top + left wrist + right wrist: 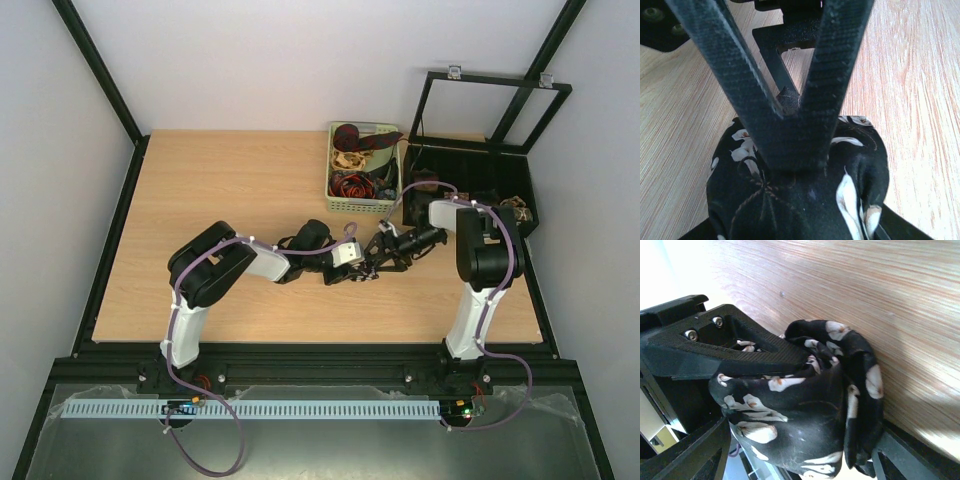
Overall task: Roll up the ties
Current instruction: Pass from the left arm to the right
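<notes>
**Two arms meeting mid-table (pixel 230 190) over one tie.** The black, white-flowered tie (pixel 790 200) sits bunched in a loose coil between the grippers. It cannot be told whether it rests on the wood.

- **Grip state:** The right gripper (pixel 795 144) has its fingers (pixel 737 85) wide apart, one on either side of the coil. The left gripper (pixel 362 268) shows only slivers at the bottom corners of its own view, either side of the coil, so its grip cannot be told.
- **Doing the step well:** One gripper should probably anchor the core while the other winds the free fabric flat around it. Level edges and even tension would keep the coil from splaying.
- **Hidden or unclear:** The tie's free end, the coil's centre and the fingertips are under fabric. From above, the grippers mask the tie. More ties (pixel 352 160) lie in a basket (pixel 362 208) at the far side, too small to judge.
</notes>
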Robot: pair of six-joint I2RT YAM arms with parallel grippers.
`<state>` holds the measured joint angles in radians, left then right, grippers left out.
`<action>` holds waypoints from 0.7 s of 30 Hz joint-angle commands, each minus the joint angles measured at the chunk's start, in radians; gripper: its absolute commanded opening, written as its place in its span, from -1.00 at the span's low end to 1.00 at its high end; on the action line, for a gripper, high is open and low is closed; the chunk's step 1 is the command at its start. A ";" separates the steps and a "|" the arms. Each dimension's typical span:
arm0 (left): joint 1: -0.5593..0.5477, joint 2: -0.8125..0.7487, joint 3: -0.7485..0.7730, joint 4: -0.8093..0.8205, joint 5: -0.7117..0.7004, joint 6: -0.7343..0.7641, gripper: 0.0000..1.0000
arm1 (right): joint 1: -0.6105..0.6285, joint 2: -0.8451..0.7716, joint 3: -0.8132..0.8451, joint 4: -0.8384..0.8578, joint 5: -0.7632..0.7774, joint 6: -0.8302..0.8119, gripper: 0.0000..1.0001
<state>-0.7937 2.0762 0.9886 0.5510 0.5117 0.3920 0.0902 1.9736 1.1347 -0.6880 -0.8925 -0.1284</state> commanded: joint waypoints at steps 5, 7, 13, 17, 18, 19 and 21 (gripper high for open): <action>-0.007 0.058 -0.031 -0.179 -0.041 0.005 -0.25 | 0.050 -0.035 0.005 0.003 -0.040 -0.006 0.27; -0.007 0.059 -0.030 -0.181 -0.041 0.005 -0.25 | 0.056 -0.028 0.016 -0.010 -0.018 -0.016 0.13; -0.006 0.062 -0.023 -0.186 -0.042 0.006 -0.23 | 0.059 -0.031 0.021 -0.012 0.034 -0.023 -0.63; -0.006 0.054 -0.019 -0.185 -0.041 -0.008 0.18 | 0.060 -0.036 0.029 -0.013 0.046 -0.020 -0.97; -0.003 0.042 -0.022 -0.178 -0.033 -0.014 0.29 | 0.060 -0.041 0.027 -0.013 0.048 -0.019 -0.97; 0.000 0.026 -0.028 -0.165 -0.025 -0.024 0.40 | 0.060 -0.044 0.027 -0.012 0.049 -0.018 -0.97; 0.003 -0.009 -0.038 -0.137 -0.024 -0.043 0.61 | 0.060 -0.050 0.025 -0.011 0.051 -0.013 -0.97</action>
<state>-0.7937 2.0766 0.9913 0.5079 0.5056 0.3798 0.1398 1.9469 1.1538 -0.6849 -0.8787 -0.1379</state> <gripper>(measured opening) 0.723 0.056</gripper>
